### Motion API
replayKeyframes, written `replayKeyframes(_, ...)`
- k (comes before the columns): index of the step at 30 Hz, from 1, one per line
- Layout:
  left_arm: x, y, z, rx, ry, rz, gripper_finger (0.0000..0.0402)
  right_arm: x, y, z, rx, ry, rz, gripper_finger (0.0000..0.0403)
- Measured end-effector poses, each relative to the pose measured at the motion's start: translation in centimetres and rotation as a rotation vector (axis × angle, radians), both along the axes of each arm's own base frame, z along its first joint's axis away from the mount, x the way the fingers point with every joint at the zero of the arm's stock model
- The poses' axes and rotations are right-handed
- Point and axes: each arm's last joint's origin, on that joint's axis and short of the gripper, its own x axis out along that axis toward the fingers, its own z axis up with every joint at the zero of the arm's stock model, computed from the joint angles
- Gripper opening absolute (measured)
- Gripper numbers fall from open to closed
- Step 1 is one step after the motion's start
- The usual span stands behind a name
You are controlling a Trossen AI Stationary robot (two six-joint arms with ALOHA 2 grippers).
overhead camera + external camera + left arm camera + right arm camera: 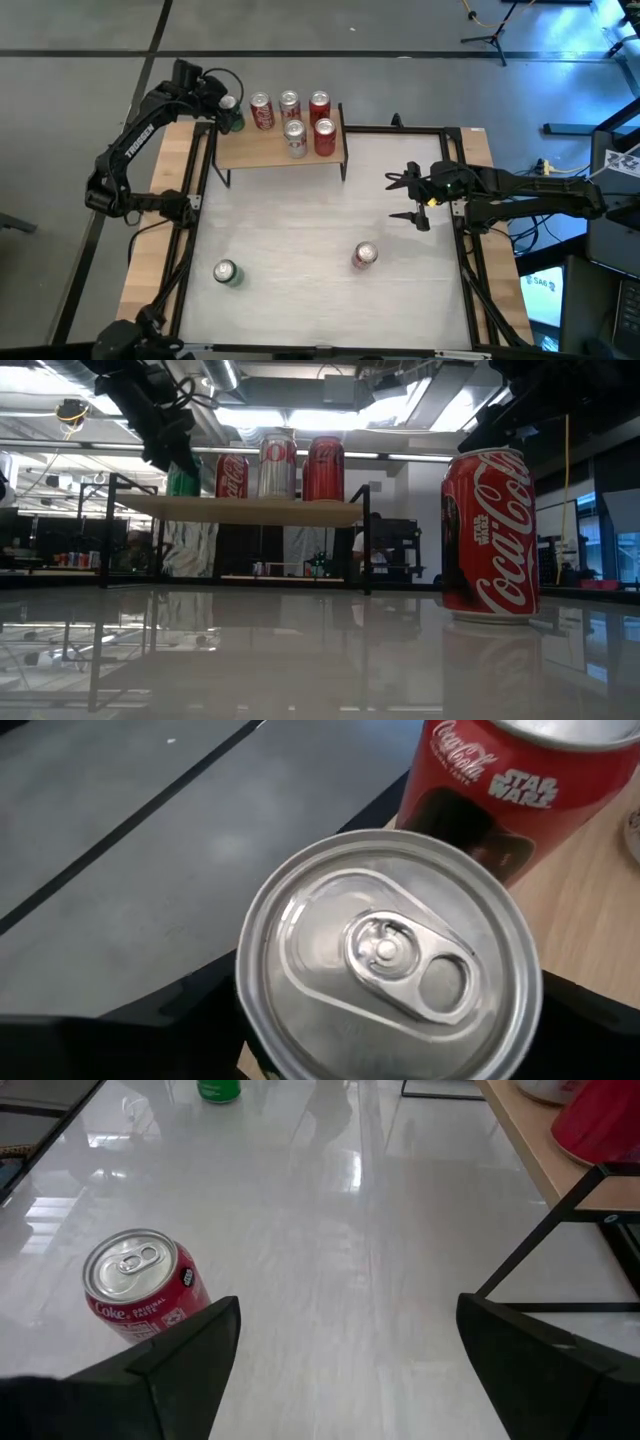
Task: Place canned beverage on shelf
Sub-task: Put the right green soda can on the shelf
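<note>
Fingers of the left end effector (228, 112) stand on either side of a green can (232, 116) at the far left corner of the shelf (270, 148); whether they press the can or have let go, I cannot tell. The can stands upright on the board, its silver lid and pull tab filling the left wrist view, just beside a red cola can (510, 790) with a film logo on it.

The shelf is a small light-wood board on thin black legs at the far side of the white surface (300, 240). On it stand five more cans: three in a far row (289, 103) and two nearer ones (309, 136), red apart from two silver ones, all upright.

The right end effector (410, 197) hovers over the right side of the surface, fingers spread wide and holding nothing. A red can (365, 256) stands upright on the surface near and a little left of it. Another green can (226, 272) stands at the near left of the surface, well apart from the red one.
</note>
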Motion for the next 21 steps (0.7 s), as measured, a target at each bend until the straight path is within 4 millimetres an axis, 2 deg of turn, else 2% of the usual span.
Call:
replayKeyframes(10,0.0,0.0,-0.1,0.0,0.024,0.028,0.0333,0.0,0.0,0.0,0.0,0.0,0.0,0.0365)
replayKeyframes(21,1.1,-0.4,-0.1,0.008,0.042,-0.007,0.0335,0.0,0.0,0.0,0.0,0.0,0.0,0.0365)
